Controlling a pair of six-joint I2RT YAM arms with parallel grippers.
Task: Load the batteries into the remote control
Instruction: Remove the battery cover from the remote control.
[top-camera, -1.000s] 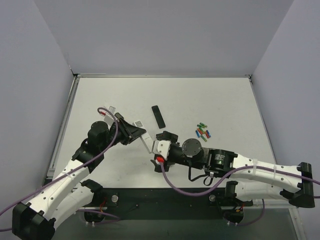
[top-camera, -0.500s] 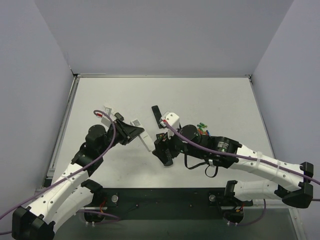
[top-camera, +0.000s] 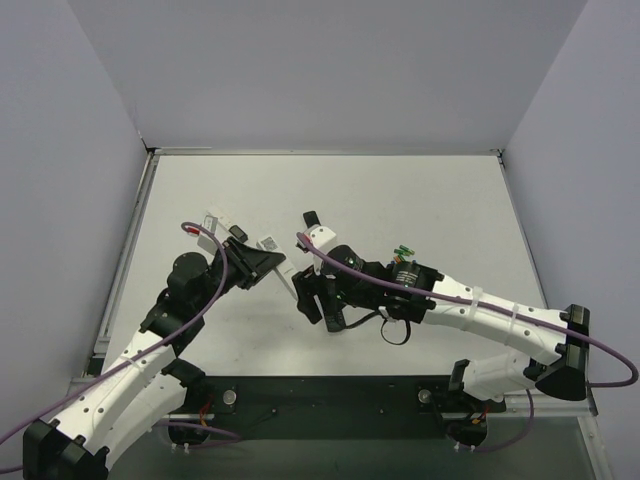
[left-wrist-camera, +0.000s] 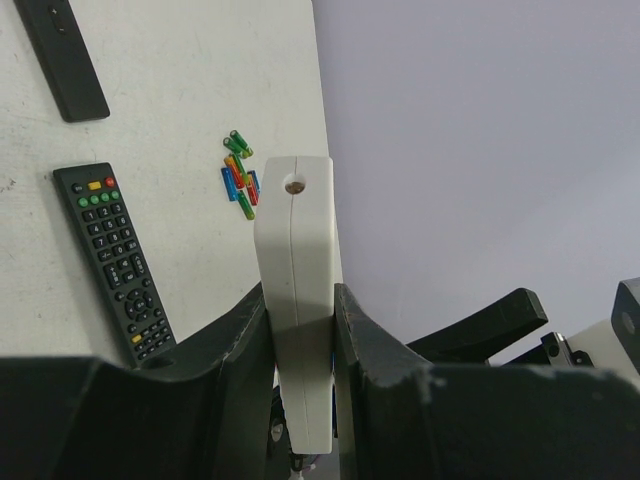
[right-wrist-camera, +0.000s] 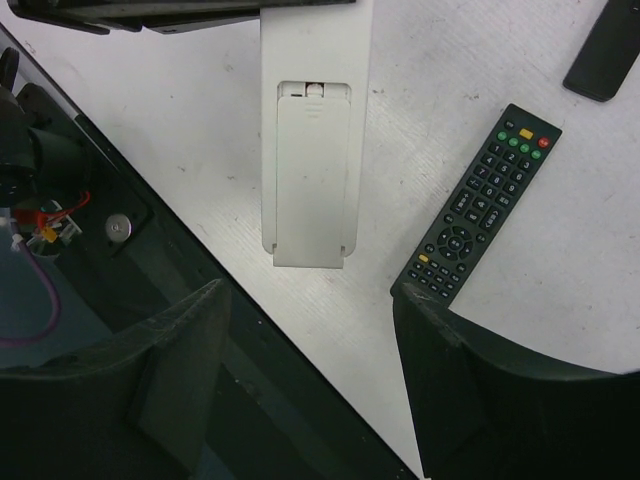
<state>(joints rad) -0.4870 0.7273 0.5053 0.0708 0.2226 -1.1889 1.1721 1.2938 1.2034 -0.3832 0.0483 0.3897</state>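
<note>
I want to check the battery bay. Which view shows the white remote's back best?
Right wrist: it looks straight at the remote's back, with the whole battery cover in frame, slid partly open. Left wrist sees only the remote's narrow edge, held in the left gripper; the top view barely shows it.

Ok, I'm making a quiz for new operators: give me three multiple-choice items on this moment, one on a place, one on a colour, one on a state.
1. Where are the batteries? A inside a remote; B loose on the table; C in a box.
2. What colour is the body of the remote with coloured buttons? A black; B white; C blue.
3. The white remote's battery cover is: A off; B half open; C shut.
Answers: B, they lie piled there; A, its case is black; B, it is slid partly open while the left tool holds that remote.
</note>
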